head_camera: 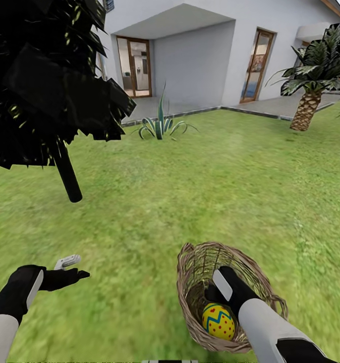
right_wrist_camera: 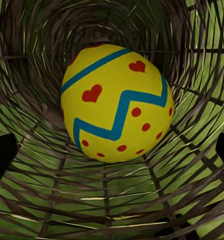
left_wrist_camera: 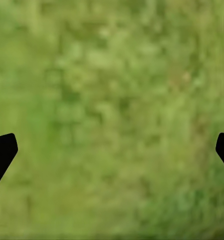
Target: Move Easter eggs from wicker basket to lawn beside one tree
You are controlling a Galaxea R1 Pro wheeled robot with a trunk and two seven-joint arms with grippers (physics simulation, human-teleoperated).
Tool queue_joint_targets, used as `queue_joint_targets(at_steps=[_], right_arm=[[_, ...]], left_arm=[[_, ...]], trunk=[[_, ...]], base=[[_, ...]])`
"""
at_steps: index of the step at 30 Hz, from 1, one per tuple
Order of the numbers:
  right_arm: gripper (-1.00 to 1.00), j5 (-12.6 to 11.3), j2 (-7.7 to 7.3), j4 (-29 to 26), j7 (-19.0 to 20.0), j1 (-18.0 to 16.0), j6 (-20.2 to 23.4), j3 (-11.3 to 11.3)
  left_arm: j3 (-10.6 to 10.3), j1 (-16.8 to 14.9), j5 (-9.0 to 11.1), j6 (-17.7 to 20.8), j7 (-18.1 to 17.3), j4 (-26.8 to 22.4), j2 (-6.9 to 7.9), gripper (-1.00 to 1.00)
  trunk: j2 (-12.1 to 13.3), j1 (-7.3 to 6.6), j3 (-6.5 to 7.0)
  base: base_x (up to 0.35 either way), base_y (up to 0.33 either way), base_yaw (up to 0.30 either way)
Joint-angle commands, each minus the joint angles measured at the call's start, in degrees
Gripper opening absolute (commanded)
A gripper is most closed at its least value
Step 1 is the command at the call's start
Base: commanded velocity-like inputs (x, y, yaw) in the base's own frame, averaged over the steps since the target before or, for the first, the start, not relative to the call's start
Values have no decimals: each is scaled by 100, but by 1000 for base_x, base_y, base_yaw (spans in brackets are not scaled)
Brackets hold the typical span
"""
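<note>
I can read no words, numbers, brand names or signs anywhere in front of me. The only markings I see are painted decoration on the Easter egg point(right_wrist_camera: 116, 102) lying in the wicker basket point(right_wrist_camera: 52, 200): red hearts, red dots and blue-green bands, one of them a zigzag, none of which form letters or figures.

Basket on the lawn, near right

One Easter egg point(head_camera: 218, 321) lies in the wicker basket point(head_camera: 192, 282) on the lawn point(head_camera: 200, 186); black-trunked tree point(head_camera: 68, 176) far left, palm point(head_camera: 306, 108) far right, house point(head_camera: 200, 55) behind.
</note>
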Motion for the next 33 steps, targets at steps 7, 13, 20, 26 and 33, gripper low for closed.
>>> queue_joint_targets(at_steps=[7,13,20,26,33], right_arm=[[100,-48,2,-9,-47,13,10,-2],[100,-48,4,-9,-47,13,10,4],[100,-48,5,-9,-47,13,10,4],[100,-48,3,-9,-47,13,10,4],[100,-48,3,-9,-47,13,10,4]], left_arm=[[18,-3,-33,28,-36,-5,-2,100],[25,-3,-26,25,-56,-5,2,100],[119,-4,344,44,-866,0,123,100],[360,21,622,41,-3110,65,556,100],[411,56,626,14,-4105,78,610,100]], trunk=[[-2,-1,-71],[-2,-1,-128],[-2,-1,-194],[-2,-1,-250],[-2,-1,-316]], base=[[23,0,0],[94,0,0],[7,0,0],[0,0,0],[0,0,0]])
